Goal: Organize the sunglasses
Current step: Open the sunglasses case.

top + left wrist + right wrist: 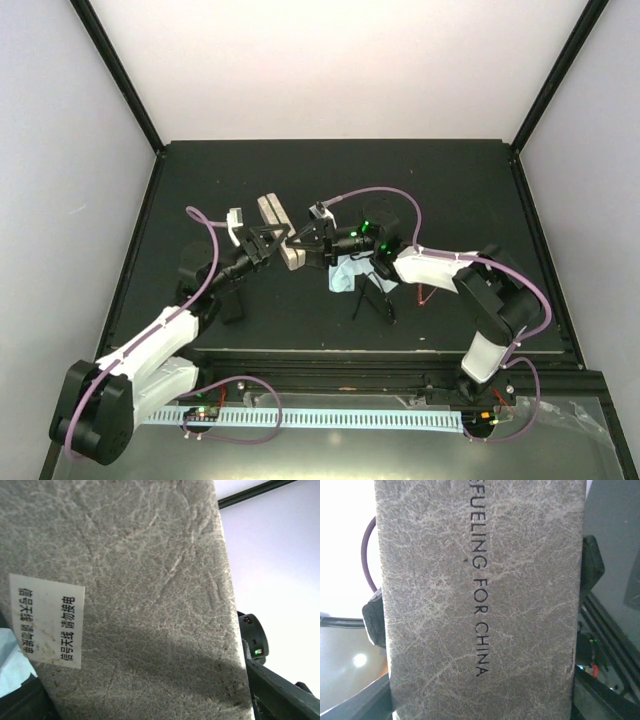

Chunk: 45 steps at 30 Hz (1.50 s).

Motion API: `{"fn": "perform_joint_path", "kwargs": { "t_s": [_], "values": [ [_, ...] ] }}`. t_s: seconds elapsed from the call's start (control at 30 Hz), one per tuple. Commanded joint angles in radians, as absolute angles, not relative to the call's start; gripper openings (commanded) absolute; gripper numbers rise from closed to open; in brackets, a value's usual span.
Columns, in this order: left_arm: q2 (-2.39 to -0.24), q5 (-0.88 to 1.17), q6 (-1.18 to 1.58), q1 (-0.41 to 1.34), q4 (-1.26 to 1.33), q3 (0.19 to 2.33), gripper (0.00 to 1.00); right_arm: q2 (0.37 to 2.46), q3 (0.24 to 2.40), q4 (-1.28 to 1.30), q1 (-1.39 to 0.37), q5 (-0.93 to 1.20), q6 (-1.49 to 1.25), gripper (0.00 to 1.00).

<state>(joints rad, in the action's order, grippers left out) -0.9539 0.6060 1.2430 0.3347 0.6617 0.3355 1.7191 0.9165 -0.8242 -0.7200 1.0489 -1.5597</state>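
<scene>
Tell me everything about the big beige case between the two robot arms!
The beige case is oblong with a cracked, leathery grey-beige skin. One face carries black printed words ending FOR CHINA; another has a white sticker with Chinese characters. Slanted, near the middle of the table, it has the left gripper and right gripper at it; whether their jaws grip it is unclear.

- A grey-beige case (pixel 150 580) with a cracked, leather-like surface fills most of the view, very close to the camera.
- A white sticker (pixel 47 621) with black Chinese characters sits on its left part, slightly tilted.
- At the lower left edge, a piece of light blue cloth (pixel 12 660) shows beside the case.
- To the right, a pale wall (pixel 280 555) and a black bar (pixel 255 492) at the top.
- Just beside the case's right edge is a black round part (pixel 254 636) with a small green light.
</scene>
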Motion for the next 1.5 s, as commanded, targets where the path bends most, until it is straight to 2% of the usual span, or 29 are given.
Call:
{"fn": "perform_joint_path", "kwargs": {
  "t_s": [0.0, 0.13, 0.27, 0.73, 0.9, 1.0, 1.13, 1.23, 1.47],
  "values": [
    [-0.938, 0.634, 1.225, 0.336, 0.661, 0.357, 0.73, 1.677, 0.915, -1.054, -0.693, 1.069, -1.702, 0.52],
    [-0.926, 0.634, 1.211, 0.334, 0.644, 0.363, 0.62, 1.656, 0.891, -1.192, -0.658, 1.065, -1.802, 0.51],
    [-0.907, 0.632, 1.182, 0.334, 0.610, 0.375, 0.57, 1.614, 0.860, -1.243, -0.609, 1.054, -1.856, 0.51],
    [-0.900, 0.641, 1.078, 0.333, 0.538, 0.358, 0.58, 1.453, 0.831, -1.067, -0.557, 1.015, -1.771, 0.49],
    [-0.896, 0.634, 1.059, 0.333, 0.510, 0.348, 0.65, 1.432, 0.831, -0.964, -0.555, 1.012, -1.691, 0.49],
    [-0.888, 0.624, 1.048, 0.333, 0.487, 0.347, 0.78, 1.425, 0.844, -0.850, -0.555, 1.007, -1.595, 0.49],
    [-0.850, 0.575, 1.003, 0.332, 0.382, 0.373, 0.89, 1.415, 0.896, -0.486, -0.558, 0.958, -1.317, 0.49],
    [-0.800, 0.389, 0.975, 0.329, 0.146, 0.396, 0.98, 1.439, 0.959, -0.170, -0.566, 0.848, -1.053, 0.49],
    [-0.704, 0.175, 0.941, 0.309, -0.079, 0.413, 0.99, 1.653, 1.040, 0.020, -0.629, 0.631, -0.837, 0.51]
  ]
}}
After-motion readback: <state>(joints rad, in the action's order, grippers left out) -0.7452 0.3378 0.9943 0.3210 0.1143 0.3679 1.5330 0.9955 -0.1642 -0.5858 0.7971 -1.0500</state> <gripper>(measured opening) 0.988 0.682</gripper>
